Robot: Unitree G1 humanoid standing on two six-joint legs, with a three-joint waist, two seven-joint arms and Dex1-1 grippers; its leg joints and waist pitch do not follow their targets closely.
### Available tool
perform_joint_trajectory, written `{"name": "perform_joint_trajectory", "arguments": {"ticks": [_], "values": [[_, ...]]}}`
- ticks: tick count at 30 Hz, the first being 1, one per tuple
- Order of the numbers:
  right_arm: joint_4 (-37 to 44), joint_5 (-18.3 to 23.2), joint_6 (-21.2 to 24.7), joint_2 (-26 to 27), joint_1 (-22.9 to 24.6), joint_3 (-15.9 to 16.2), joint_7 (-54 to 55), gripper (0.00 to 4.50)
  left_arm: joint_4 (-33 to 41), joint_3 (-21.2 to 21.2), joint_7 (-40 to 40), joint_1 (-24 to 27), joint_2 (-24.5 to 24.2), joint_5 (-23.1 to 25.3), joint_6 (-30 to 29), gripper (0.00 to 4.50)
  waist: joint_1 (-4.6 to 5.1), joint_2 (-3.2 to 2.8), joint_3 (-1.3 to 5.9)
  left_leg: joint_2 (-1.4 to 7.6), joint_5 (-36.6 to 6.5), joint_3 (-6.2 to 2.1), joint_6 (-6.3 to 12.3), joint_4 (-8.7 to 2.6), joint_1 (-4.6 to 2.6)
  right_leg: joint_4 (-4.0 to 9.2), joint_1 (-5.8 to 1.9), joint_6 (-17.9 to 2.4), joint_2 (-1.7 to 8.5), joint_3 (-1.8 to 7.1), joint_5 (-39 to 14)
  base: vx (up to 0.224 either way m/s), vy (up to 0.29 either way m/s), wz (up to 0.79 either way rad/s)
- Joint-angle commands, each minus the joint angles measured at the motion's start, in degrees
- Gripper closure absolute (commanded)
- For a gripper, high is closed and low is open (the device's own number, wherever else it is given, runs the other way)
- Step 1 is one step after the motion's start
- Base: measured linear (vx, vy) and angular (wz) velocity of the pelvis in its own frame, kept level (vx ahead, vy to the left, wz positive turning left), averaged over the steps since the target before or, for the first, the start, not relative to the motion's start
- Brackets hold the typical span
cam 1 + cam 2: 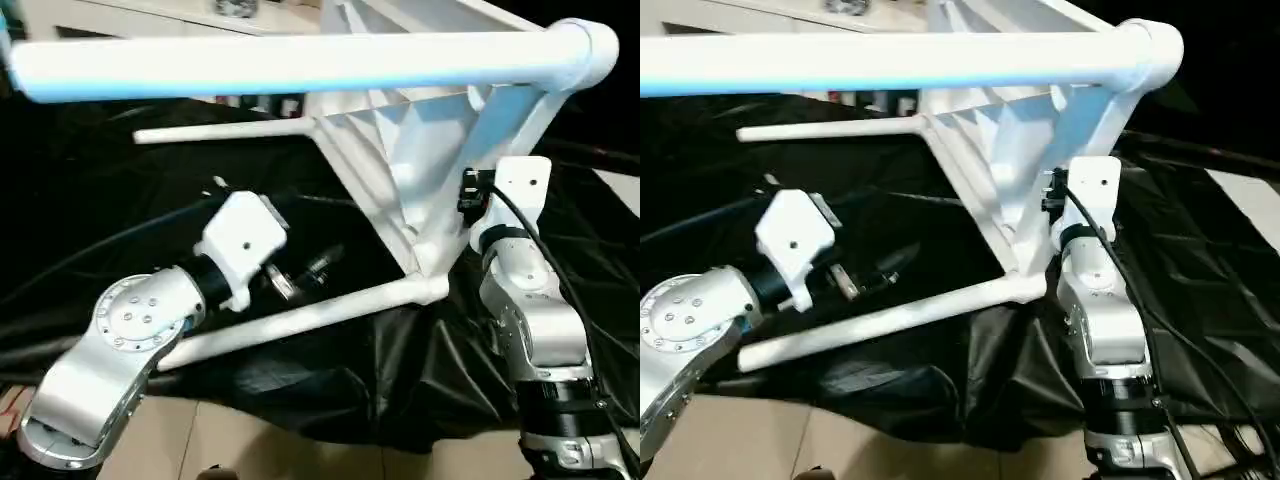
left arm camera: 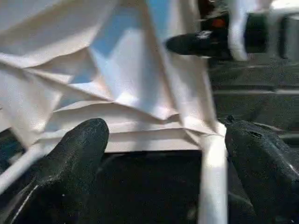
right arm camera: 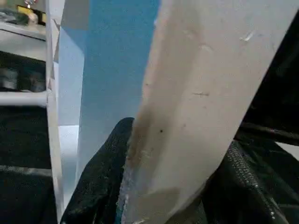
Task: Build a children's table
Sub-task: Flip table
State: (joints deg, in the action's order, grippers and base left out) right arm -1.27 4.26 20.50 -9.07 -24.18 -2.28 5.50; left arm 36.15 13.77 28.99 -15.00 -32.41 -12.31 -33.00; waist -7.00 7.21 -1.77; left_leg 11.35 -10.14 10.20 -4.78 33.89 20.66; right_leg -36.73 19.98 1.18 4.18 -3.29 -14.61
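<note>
Above the black cloth (image 1: 300,400) our children's table (image 1: 420,170) stands tilted on its side, three legs visible. Our right claw (image 3: 159,186) holds its edge; our left claw (image 2: 159,154) is wide open near one leg (image 1: 300,320). We judge it light and stiff but slippery, best held at ribs. A fourth leg we cannot see.

forearms (image 1: 120,340): silver, screwed round joints | wrists: white housings, black collars | black cable (image 1: 545,250)
</note>
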Motion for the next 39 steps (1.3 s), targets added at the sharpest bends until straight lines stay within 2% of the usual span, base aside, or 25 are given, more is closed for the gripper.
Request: {"name": "perform_joint_trajectory", "arguments": {"ticks": [1, 2, 4, 6, 7, 8, 9, 10, 11, 12, 13, 15, 16, 18, 20, 22, 23, 26, 28, 33, 36, 39], "values": [[-4.51, -0.47, 1.84, -0.67, 2.4, 2.59, -3.62, 2.59, 4.36, 0.58, 3.21, -2.65, -2.51, -0.7, -2.72, 0.0, 0.15, -0.99, 1.8, 1.63, -13.37, -0.95, -7.15, -4.8, -0.85, 4.11, -0.29, -1.94, 3.23, 2.63, -5.5, 0.0, 0.0, 0.0], [-4.52, -0.27, 1.75, -0.62, 2.41, 2.56, -3.91, 2.41, 4.97, 0.34, 3.55, -3.0, -2.66, -1.37, -3.23, 0.0, 0.35, -0.9, 1.74, 1.66, -13.82, -0.91, -7.16, -4.8, -0.87, 4.2, -0.22, -2.01, 3.25, 2.67, -6.39, 0.0, 0.0, 0.0], [-4.48, 0.57, 1.27, -0.58, 2.5, 2.72, -5.49, 2.41, 8.61, -1.41, 5.15, -5.45, -3.11, -5.71, -6.38, 0.0, 0.5, -0.39, 1.6, 1.77, -14.51, -0.93, -6.94, -4.8, -0.87, 4.41, -0.17, -2.65, 3.43, 2.69, -9.34, 0.0, 0.0, 0.0], [-4.55, 0.49, 0.86, -0.6, 2.58, 2.77, -6.21, 2.27, 9.74, -2.23, 5.42, -6.56, -2.93, -7.1, -7.54, 0.0, 0.64, -0.53, 1.59, 1.81, -14.31, -0.98, -7.26, -4.79, -0.83, 4.27, -0.12, -3.38, 3.34, 2.66, -8.53, 0.0, 0.0, 0.0], [-4.69, 0.85, 0.18, -0.48, 2.6, 2.79, -7.31, 2.1, 10.49, -2.8, 5.61, -7.74, -3.06, -7.63, -8.22, 0.0, 0.7, -0.03, 1.57, 1.82, -14.22, -0.93, -7.26, -4.72, -0.73, 4.3, -0.17, -3.49, 3.29, 2.63, -8.33, 0.0, 0.0, 0.0], [-4.7, 1.17, -0.18, -0.43, 2.62, 2.86, -8.01, 2.0, 10.66, -2.81, 5.71, -8.13, -3.35, -7.23, -8.13, 0.0, 0.7, -0.09, 1.55, 1.79, -14.32, -0.93, -7.27, -4.71, -0.76, 4.33, -0.12, -3.47, 3.26, 2.65, -8.53, 0.0, 0.0, 0.0], [-4.69, 1.09, -0.18, -0.77, 2.65, 3.34, -8.78, 1.95, 10.76, -2.78, 5.86, -8.49, -3.55, -6.91, -7.88, 0.0, 0.73, 0.37, 1.42, 1.89, -14.76, -0.93, -7.12, -4.77, -0.76, 4.49, -0.02, -3.18, 3.3, 2.67, -9.78, 0.0, 0.0, 0.0], [-4.81, 0.93, -0.17, -1.16, 2.66, 3.83, -9.51, 1.95, 10.83, -2.71, 6.1, -8.91, -3.75, -6.73, -7.56, 0.0, 0.76, 0.52, 1.74, 1.9, -13.48, -0.96, -7.11, -4.52, -0.69, 4.28, -0.26, -3.08, 3.35, 2.67, -8.79, 0.0, 0.0, 0.0], [-5.21, 0.83, -0.26, -1.71, 2.68, 4.4, -10.72, 1.75, 11.17, -2.58, 6.55, -9.79, -4.09, -6.97, -7.4, 0.0, 0.58, 0.96, 2.08, 1.84, -8.9, -0.9, -6.68, -4.17, -0.36, 3.77, -0.66, -3.02, 3.28, 2.68, -3.96, 0.0, 0.0, 0.0], [-5.34, 0.83, -0.33, -1.81, 2.68, 4.5, -10.98, 1.75, 11.26, -2.56, 6.66, -10.03, -4.14, -7.1, -7.38, 0.0, 0.53, 0.76, 2.24, 1.78, -6.29, -0.87, -6.58, -3.99, -0.29, 3.43, -0.72, -3.07, 3.12, 2.67, -0.41, 0.0, 0.0, 0.0], [-5.52, 0.62, -0.34, -1.99, 2.68, 4.62, -11.04, 1.65, 11.3, -2.56, 6.62, -10.29, -4.04, -7.03, -7.2, 0.0, 0.61, 0.63, 2.24, 1.59, -2.76, -0.74, -6.35, -3.82, -0.13, 3.06, -0.74, -3.06, 2.83, 2.59, 5.33, 0.0, 0.0, 0.0], [-5.76, 0.31, -0.33, -2.15, 2.65, 4.68, -11.14, 1.45, 11.43, -2.66, 6.46, -10.68, -4.01, -6.71, -6.98, 0.0, 0.62, 0.74, 2.22, 1.61, -1.09, -0.67, -6.87, -3.69, -0.08, 2.87, -0.82, -3.04, 2.56, 2.56, 8.03, 0.0, 0.0, 0.0], [-6.21, -0.39, -0.64, -2.44, 2.59, 4.71, -11.25, 1.34, 11.64, -3.27, 5.65, -11.86, -3.39, -6.86, -7.1, 0.0, 0.55, 0.83, 1.98, 1.6, -2.71, -0.52, -7.66, -3.72, -0.24, 3.07, -0.66, -2.9, 2.5, 2.64, 6.72, 0.0, 0.0, 0.0], [-6.68, -1.0, -1.09, -2.75, 2.5, 4.62, -11.45, 1.19, 11.52, -4.47, 4.12, -13.99, -2.03, -6.79, -6.66, 0.0, 0.47, 0.81, 1.99, 1.69, -4.49, -0.52, -8.31, -3.77, -0.33, 3.2, -0.74, -3.23, 2.61, 2.7, 4.37, 0.0, 0.0, 0.0], [-6.39, -0.95, -1.09, -2.93, 2.96, 4.36, -12.17, 1.11, 10.97, -6.4, 2.93, -15.36, -0.13, -6.98, -4.03, 0.0, 0.36, 0.7, 1.83, 1.71, -5.85, -0.54, -8.25, -3.83, -0.34, 3.39, -0.76, -3.14, 2.72, 2.76, 2.63, 0.0, 0.0, 0.0], [-5.99, -0.95, -0.98, -3.1, 3.43, 4.5, -12.66, 1.11, 10.83, -8.02, 2.35, -16.45, 0.87, -7.81, -2.81, 0.0, 0.35, 0.89, 1.83, 1.81, -6.59, -0.64, -7.98, -3.85, -0.28, 3.46, -0.76, -2.83, 2.77, 2.73, 1.11, 0.0, 0.0, 0.0], [-5.89, -1.24, -0.99, -3.18, 3.57, 4.67, -12.55, 1.11, 10.7, -9.15, 1.93, -17.4, 1.53, -8.76, -2.76, 0.0, 0.35, 0.66, 1.84, 1.84, -6.61, -0.68, -8.03, -3.88, -0.32, 3.41, -0.7, -2.84, 2.75, 2.72, 1.16, 0.0, 0.0, 0.0], [-6.1, -1.57, -1.02, -3.13, 3.64, 4.76, -12.21, 1.11, 10.19, -11.04, 1.3, -19.74, 2.52, -10.25, -2.69, 0.0, 0.28, 0.84, 1.86, 1.75, -6.2, -0.64, -8.24, -3.76, -0.42, 3.34, -0.6, -3.13, 2.61, 2.68, 2.19, 0.0, 0.0, 0.0], [-6.55, -1.88, -1.14, -2.99, 3.62, 4.75, -12.05, 1.11, 9.81, -11.58, 1.38, -21.18, 2.37, -9.41, -1.88, 0.0, 0.23, 0.85, 1.88, 1.77, -6.17, -0.64, -8.1, -3.77, -0.43, 3.37, -0.62, -3.0, 2.62, 2.68, 1.93, 0.0, 0.0, 0.0], [-7.23, -2.6, -1.14, -2.68, 3.55, 5.11, -12.07, 1.11, 9.78, -12.25, 2.05, -21.15, 1.86, -9.04, -0.5, 0.0, 0.25, 1.11, 1.93, 1.79, -5.43, -0.64, -7.95, -3.69, -0.34, 3.29, -0.72, -2.65, 2.66, 2.68, 2.4, 0.0, 0.0, 0.0], [-7.43, -3.16, -0.6, -2.84, 3.63, 5.65, -12.14, 1.11, 9.05, -12.4, 1.33, -20.81, 1.61, -8.41, -0.1, 0.0, 0.23, 0.99, 1.93, 1.83, -5.37, -0.66, -8.01, -3.71, -0.39, 3.26, -0.68, -2.69, 2.66, 2.65, 2.47, 0.0, 0.0, 0.0], [-7.73, -4.08, -0.11, -3.08, 3.55, 6.39, -12.4, 1.11, 8.39, -11.01, 2.42, -18.5, -0.76, -6.43, -0.36, 0.0, 0.26, 0.85, 1.88, 1.86, -6.3, -0.7, -8.11, -3.79, -0.43, 3.36, -0.6, -2.43, 2.69, 2.62, 1.26, 0.0, 0.0, 0.0]]}}
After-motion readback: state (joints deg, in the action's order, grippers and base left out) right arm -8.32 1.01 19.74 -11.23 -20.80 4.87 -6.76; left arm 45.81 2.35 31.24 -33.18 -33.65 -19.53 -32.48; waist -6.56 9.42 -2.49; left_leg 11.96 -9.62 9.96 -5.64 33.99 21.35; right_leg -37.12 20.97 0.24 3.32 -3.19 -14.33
